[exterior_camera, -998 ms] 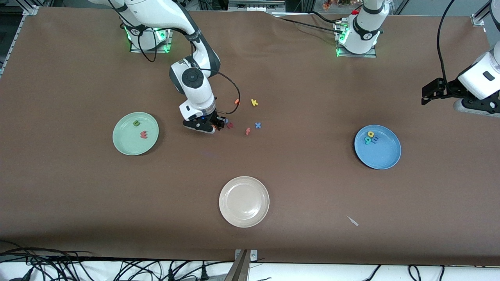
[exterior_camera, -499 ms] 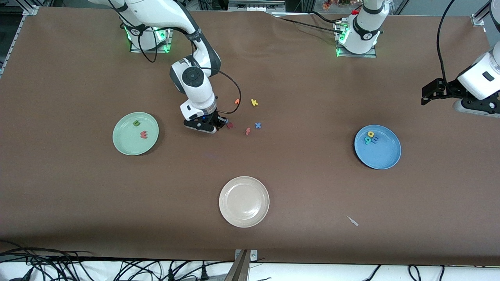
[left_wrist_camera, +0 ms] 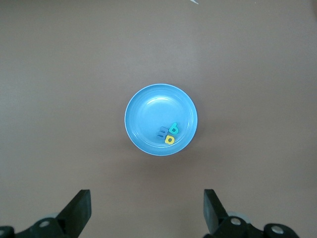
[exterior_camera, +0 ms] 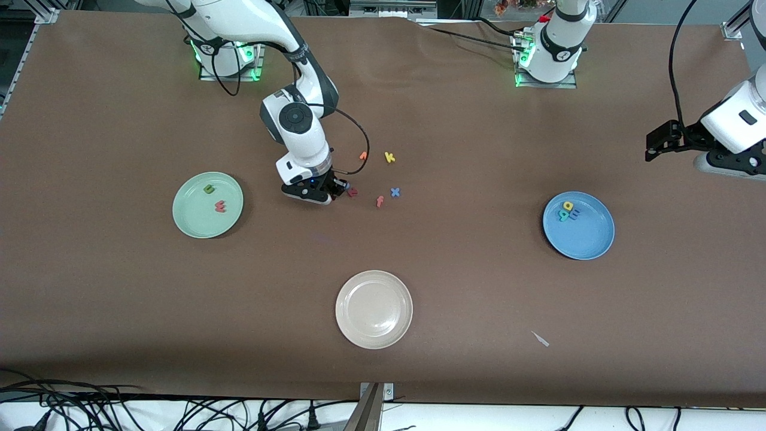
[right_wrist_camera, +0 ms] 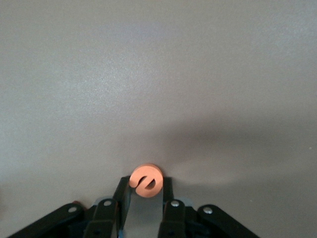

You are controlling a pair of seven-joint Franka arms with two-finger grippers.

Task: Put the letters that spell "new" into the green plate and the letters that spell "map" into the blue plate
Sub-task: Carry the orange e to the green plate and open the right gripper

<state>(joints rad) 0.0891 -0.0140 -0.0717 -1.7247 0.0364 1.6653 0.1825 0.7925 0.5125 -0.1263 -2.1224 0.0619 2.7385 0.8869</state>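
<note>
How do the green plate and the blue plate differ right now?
The green plate holds two letters, a green one and a pinkish-red one; the blue plate holds three, clustered near its rim. The green sits toward the right arm's end, the blue toward the left's. Both are round and rimmed.

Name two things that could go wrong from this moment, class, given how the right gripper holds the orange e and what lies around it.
1. The right gripper is shut on the orange e, which sticks out past the fingertips; such a shallow pinch might let it slip during the carry to the green plate.
2. The dark red letter lies on the table right beside the gripper; lifting off could nudge it.
</note>
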